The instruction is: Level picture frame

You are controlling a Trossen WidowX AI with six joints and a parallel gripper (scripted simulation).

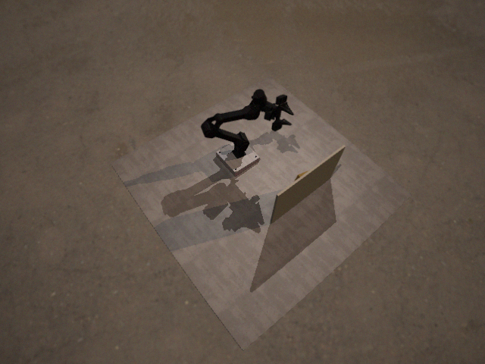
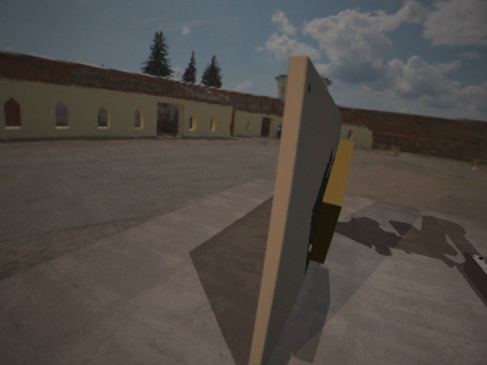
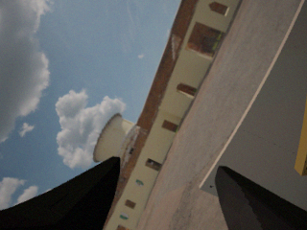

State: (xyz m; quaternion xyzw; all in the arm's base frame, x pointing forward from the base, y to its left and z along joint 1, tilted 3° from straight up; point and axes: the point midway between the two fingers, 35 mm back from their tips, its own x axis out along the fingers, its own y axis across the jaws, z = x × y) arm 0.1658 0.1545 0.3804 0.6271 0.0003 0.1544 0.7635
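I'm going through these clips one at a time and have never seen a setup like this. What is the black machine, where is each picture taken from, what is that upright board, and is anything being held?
The black machine is a jointed robot arm bolted to a small base on a pale floor mat. Its two-fingered tool is open and holds nothing. The top view looks down from high up. The exterior view stands low beside the upright board, which is the wall, seen nearly edge-on. The yellow picture frame hangs on the wall's far face. The wrist view rides on the arm, looking out between two dark fingers at sky and buildings. The tool is well away from the frame.
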